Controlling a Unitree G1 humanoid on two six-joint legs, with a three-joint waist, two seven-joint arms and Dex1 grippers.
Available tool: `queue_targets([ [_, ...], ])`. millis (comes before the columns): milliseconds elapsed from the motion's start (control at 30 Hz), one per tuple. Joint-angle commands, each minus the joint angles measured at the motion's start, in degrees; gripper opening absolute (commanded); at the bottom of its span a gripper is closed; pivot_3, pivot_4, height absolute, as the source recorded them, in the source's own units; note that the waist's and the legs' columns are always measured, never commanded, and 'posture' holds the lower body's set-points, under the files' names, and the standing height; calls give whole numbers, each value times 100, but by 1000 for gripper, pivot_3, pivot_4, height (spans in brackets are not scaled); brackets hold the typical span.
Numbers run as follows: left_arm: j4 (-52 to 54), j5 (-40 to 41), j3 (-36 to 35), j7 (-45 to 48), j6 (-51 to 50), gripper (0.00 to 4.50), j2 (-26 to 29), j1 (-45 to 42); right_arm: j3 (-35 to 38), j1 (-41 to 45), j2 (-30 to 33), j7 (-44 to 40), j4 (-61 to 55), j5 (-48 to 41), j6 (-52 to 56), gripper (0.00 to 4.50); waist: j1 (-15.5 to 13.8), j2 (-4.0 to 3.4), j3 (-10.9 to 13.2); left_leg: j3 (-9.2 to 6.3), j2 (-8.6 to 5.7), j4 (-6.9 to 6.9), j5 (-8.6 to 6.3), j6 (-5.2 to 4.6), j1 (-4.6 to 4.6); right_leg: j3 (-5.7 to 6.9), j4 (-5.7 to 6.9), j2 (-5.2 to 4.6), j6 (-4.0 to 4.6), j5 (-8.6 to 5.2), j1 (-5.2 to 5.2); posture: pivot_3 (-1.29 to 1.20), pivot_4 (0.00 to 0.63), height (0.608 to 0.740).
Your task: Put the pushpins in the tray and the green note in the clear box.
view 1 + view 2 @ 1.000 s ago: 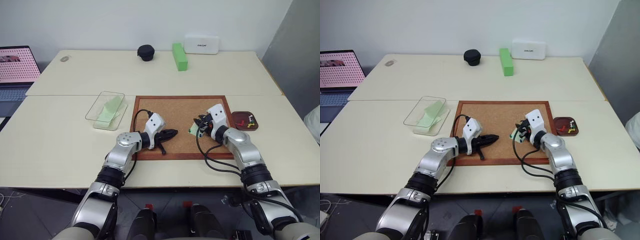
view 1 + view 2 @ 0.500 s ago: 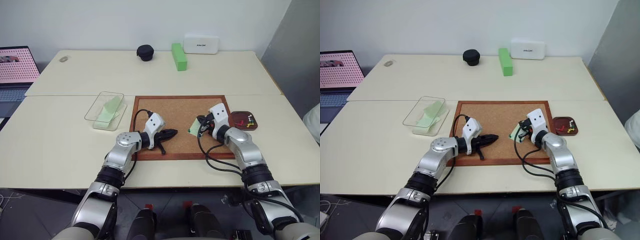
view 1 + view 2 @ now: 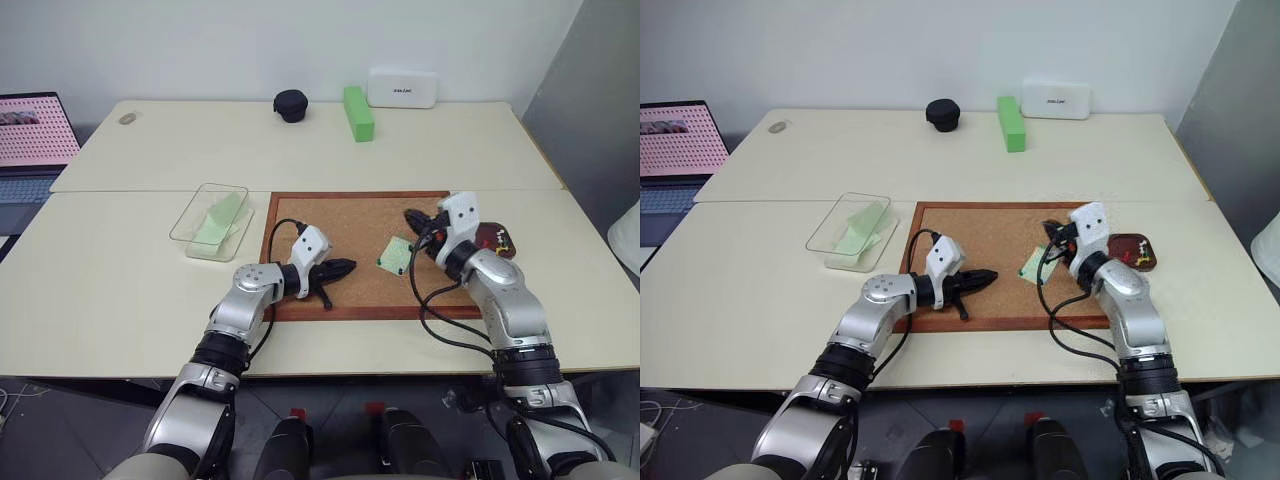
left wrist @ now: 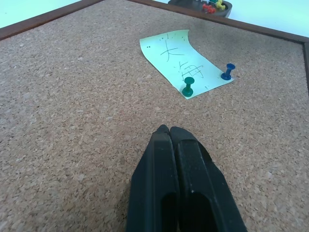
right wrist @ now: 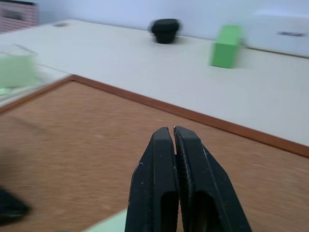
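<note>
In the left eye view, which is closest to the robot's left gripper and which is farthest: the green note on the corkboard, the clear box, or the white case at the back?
From the left gripper:
1. The green note, just to its right on the corkboard.
2. The clear box, to its left, off the board.
3. The white case, at the table's far edge.

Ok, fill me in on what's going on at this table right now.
A two-armed robot is clearing a corkboard. A green note lies on it, held by a green pushpin and a blue pushpin. The right gripper is shut and raised above the board beside the note; whether it holds a pin cannot be told. The left gripper is shut and empty over the board. The tray already holds several pins, and the clear box holds green notes.
</note>
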State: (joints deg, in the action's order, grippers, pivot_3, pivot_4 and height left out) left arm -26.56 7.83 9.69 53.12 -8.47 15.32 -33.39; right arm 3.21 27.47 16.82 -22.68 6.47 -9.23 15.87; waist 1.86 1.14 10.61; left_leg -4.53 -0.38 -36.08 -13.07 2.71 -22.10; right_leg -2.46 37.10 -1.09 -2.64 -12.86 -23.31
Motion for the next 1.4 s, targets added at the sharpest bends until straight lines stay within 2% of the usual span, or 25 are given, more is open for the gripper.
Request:
queue_targets([
  [33, -22, -50, 100, 53, -33, 0, -46, -11, 412, 54, 229, 853, 120, 427, -35, 57, 0, 0, 0, 0, 0, 0, 0, 0, 0, 0, 0, 0, 0, 0, 0, 0, 150, 740],
  [200, -40, -75, 120, 69, -12, 0, -40, -20, 729, 42, 271, 1370, 335, 469, 174, 57, 0, 0, 0, 3, 0, 1, 0, 0, 0, -3, -1, 0, 0, 0, 0, 0, 150, 740],
  [433, -72, -83, 105, 68, 0, 0, -48, -73, 937, 91, 253, 1502, 553, 331, 417, 57, 2, -1, -1, 4, 0, 1, 0, 0, 0, -4, 0, 0, 0, 0, 0, 0, 150, 740],
  [467, -79, -87, 100, 61, 12, 0, -46, -77, 948, 100, 262, 1496, 575, 307, 462, 263, 2, -1, -1, 4, 0, 1, 0, 0, 0, -4, -1, 0, 0, 0, 0, 0, 150, 740],
  [500, -83, -95, 90, 41, 47, 0, -44, -76, 951, 103, 277, 1489, 598, 292, 499, 263, 2, -1, -1, 4, 0, 1, 0, 0, 0, -4, 0, 0, 0, 0, 0, 0, 150, 740],
  [533, -82, -95, 75, 18, 83, 0, -46, -72, 959, 100, 289, 1480, 635, 272, 515, 503, 2, -1, -1, 3, 0, 1, 0, 0, 0, -4, 0, 0, 0, 0, 0, 0, 150, 740],
  [567, -81, -94, 65, 4, 107, 0, -48, -68, 960, 97, 298, 1476, 657, 260, 520, 552, 2, -1, -1, 3, 0, 1, 0, 0, 0, -3, -1, 1, 0, 0, 0, 0, 150, 740],
  [900, -133, -77, 37, -40, 115, 0, -80, -140, 991, 174, 420, 1529, 898, 331, 379, 2809, 3, -1, -1, 4, 0, 1, 0, -1, 0, -4, -1, 1, 0, 0, 0, 0, 150, 740],
  [1000, -141, -81, 42, -44, 117, 0, -92, -149, 986, 175, 435, 1502, 908, 321, 376, 3218, 3, -1, -1, 4, 0, 1, 0, -1, -1, -4, -1, 1, 0, 0, 0, 0, 150, 740],
  [1133, -148, -78, 40, -42, 112, 0, -100, -159, 945, 134, 461, 1515, 896, 377, 359, 4175, 4, -1, -1, 4, 0, 1, 0, -1, -1, -3, -2, 1, 0, 0, 0, 0, 150, 740],
  [1200, -165, -84, 41, -41, 120, 0, -100, -163, 959, 132, 445, 1540, 906, 369, 358, 4412, 4, -1, -1, 4, 0, 1, 0, -1, -1, -4, -2, 1, 0, 0, 0, 0, 150, 740],
  [1400, -162, -84, 54, -50, 99, 0, -129, -175, 597, 160, 690, 1516, 1082, 840, -42, 4412, 4, -1, -1, 4, -1, 1, 0, -1, -1, -4, -3, 1, 0, 0, 0, 0, 150, 740],
])
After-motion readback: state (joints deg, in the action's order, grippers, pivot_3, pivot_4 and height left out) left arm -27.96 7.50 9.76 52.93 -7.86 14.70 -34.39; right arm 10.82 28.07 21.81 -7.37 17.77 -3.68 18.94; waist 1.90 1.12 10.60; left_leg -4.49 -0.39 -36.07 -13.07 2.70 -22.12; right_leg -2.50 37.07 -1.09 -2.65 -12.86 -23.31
